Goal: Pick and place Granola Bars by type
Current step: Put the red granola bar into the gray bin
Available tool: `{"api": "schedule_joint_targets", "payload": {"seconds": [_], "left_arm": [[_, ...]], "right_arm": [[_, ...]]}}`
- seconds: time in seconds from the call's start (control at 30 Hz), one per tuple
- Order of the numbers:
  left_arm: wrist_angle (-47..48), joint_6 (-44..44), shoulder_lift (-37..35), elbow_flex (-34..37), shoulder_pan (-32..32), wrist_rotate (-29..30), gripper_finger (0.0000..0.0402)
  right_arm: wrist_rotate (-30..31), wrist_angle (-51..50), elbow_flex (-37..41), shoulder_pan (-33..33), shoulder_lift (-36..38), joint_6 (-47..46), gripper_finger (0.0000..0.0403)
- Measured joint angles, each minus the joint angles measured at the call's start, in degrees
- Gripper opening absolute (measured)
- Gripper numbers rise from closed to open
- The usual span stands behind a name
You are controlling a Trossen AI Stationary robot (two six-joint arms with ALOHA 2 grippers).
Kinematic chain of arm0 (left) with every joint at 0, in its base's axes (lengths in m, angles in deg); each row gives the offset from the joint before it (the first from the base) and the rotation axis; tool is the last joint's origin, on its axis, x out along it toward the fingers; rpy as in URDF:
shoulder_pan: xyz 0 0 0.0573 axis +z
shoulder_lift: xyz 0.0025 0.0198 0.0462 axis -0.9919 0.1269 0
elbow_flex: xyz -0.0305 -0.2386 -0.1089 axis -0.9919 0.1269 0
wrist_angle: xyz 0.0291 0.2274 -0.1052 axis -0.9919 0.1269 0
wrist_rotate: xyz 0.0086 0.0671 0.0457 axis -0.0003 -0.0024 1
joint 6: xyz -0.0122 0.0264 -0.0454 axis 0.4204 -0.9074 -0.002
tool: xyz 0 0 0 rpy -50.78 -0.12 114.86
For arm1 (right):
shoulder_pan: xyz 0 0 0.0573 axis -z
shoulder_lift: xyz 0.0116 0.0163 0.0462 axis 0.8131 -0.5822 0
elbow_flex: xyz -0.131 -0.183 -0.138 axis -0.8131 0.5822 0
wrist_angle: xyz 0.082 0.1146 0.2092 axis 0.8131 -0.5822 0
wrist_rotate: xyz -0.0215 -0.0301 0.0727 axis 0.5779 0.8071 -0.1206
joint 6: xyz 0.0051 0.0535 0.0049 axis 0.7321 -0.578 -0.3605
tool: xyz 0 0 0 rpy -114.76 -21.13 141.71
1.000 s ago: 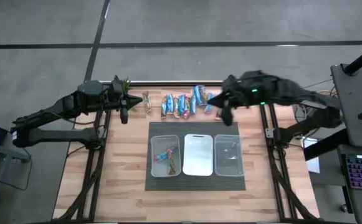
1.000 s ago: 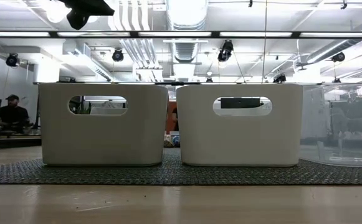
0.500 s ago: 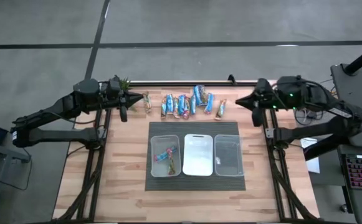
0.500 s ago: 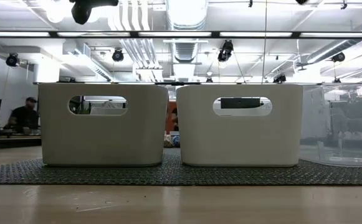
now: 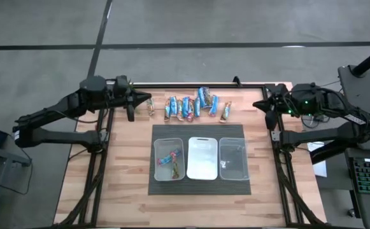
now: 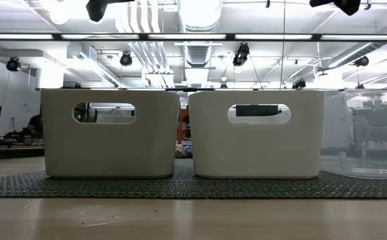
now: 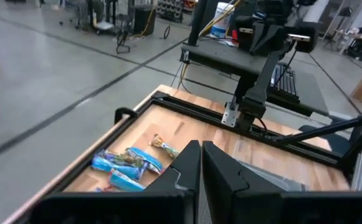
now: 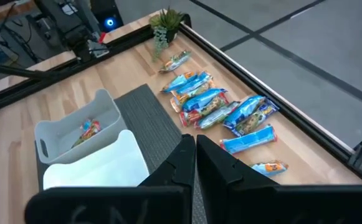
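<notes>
The Granola Bars (image 5: 188,107) lie flat in a loose row near the table's far edge: blue ones, blue-and-red ones, and brown ones at both ends. They also show in the left wrist view (image 7: 128,165) and the right wrist view (image 8: 218,109). Two more bars lie in the left bin (image 5: 170,159). My left gripper (image 5: 130,109) hovers shut just left of the row. My right gripper (image 5: 269,116) hangs shut above the table's right edge, well clear of the bars.
Three bins stand side by side on a dark mat (image 5: 200,184) at mid-table: the left one, a middle one (image 5: 202,158) and a right one (image 5: 233,158). A small green plant (image 8: 165,22) stands at the far left corner. A black rail (image 5: 191,84) lines the far edge.
My right gripper has drawn back from above the right end of the bar row toward the table's right edge, leaving the brown bar there in plain view. My left gripper has shifted a little toward the row.
</notes>
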Motion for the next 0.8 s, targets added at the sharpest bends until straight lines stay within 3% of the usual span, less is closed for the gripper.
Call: {"api": "schedule_joint_targets", "payload": {"seconds": [0.2, 0.6, 0.8], "left_arm": [[4.6, 2.4, 4.4, -4.3, 0.4, -0.3, 0.0026], [8.7, -0.2, 15.2, -14.3, 0.5, 1.0, 0.0164], [8.6, -0.7, 19.6, -18.2, 0.5, 1.1, 0.0182]], "right_arm": [[0.0, -0.1, 0.0, 0.0, 0.0, 0.4, 0.0008], [0.0, -0.2, 1.8, 0.0, 0.6, 0.2, 0.0008], [0.0, -0.2, 2.3, 0.0, 0.6, -1.1, 0.0008]]}}
